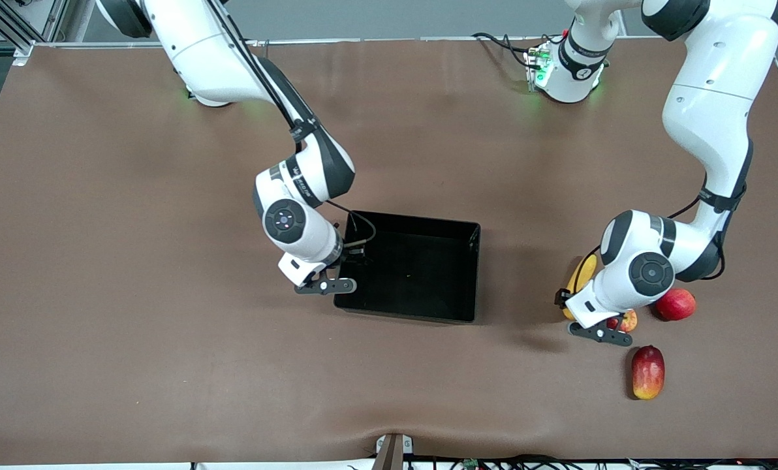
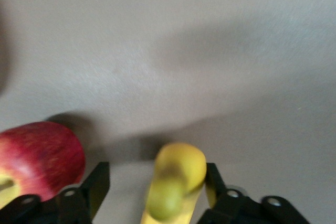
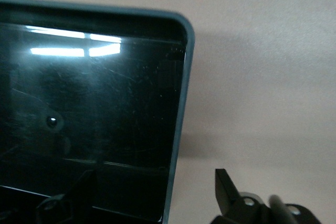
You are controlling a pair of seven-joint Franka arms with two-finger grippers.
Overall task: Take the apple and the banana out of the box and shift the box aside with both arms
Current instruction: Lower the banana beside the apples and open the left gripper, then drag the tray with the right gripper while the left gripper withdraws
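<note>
1. Two fruits of the task are already out of the box (image 1: 421, 274): the banana (image 1: 581, 275) and the apple (image 1: 626, 320) lie on the desk (image 1: 134, 261) toward the left arm's end, well apart from the box.
2. Empty, the box sits near the middle of the desk, its black floor bare in the right wrist view.
3. Left gripper (image 1: 601, 333) is low over the banana and apple. In its wrist view the fingers (image 2: 97, 182) stand apart on either side of the banana (image 2: 173, 182) with gaps showing, so the gripper looks released around it, not clenched.
4. Apple (image 2: 37, 158) lies just beside that gripper, touching nothing that I can see.
5. Right gripper (image 1: 327, 286) is at the box wall that faces the right arm's end. Its fingers (image 3: 228, 187) are spread, with the wall (image 3: 176, 129) running between them; it is released, not yet grasping the rim.
6. Two other fruits, a plain red fruit (image 1: 675, 304) and a mango (image 1: 647, 372), lie near the apple and play no part.
7. Step in hand, as I judge it: the unloading is finished and the move of the box is being set up.
8. Next, the left gripper should lift clear of the banana and draw back away from the box; the right should clench on its wall. The right pulls the box alone, so the box may twist.
</note>
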